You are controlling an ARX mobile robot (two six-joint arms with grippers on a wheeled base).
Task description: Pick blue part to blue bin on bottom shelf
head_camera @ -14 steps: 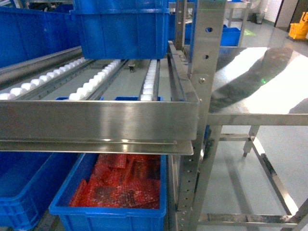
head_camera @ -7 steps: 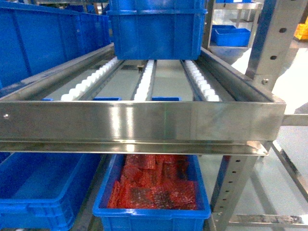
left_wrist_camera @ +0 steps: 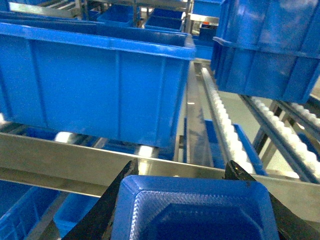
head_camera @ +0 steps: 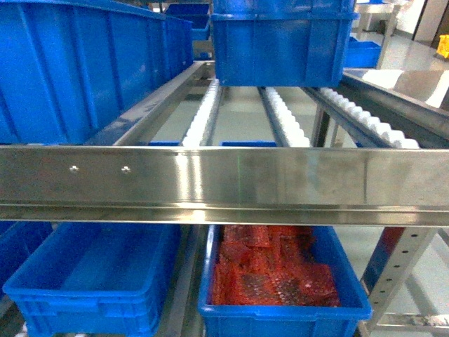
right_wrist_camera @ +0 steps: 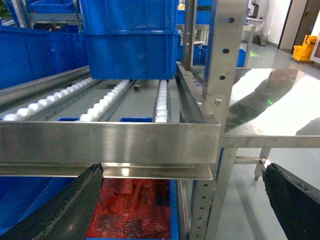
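Note:
In the left wrist view my left gripper (left_wrist_camera: 182, 166) is shut on the blue part (left_wrist_camera: 192, 210), a moulded tray-like piece filling the gap between the black fingers. It hangs just in front of the upper shelf's shiny front rail (left_wrist_camera: 65, 160). On that shelf's white rollers stand a large blue bin (left_wrist_camera: 100, 85) on the left and another blue bin (left_wrist_camera: 270, 45) further back on the right. My right gripper (right_wrist_camera: 182, 170) is open with nothing between its fingers, facing the rail (right_wrist_camera: 110, 142). Neither gripper shows in the head view, where the rail (head_camera: 224, 179) spans the frame.
Under the roller level sit an empty blue bin (head_camera: 91, 281) and a blue bin of red parts (head_camera: 277, 277). A perforated steel post (right_wrist_camera: 220, 75) and a small steel table (right_wrist_camera: 280, 105) stand to the right of the rack. More blue bins sit on racks behind.
The head view has shifted left along the rack: the post and steel table slid out on the right, and the large blue bin and the empty lower bin came in on the left.

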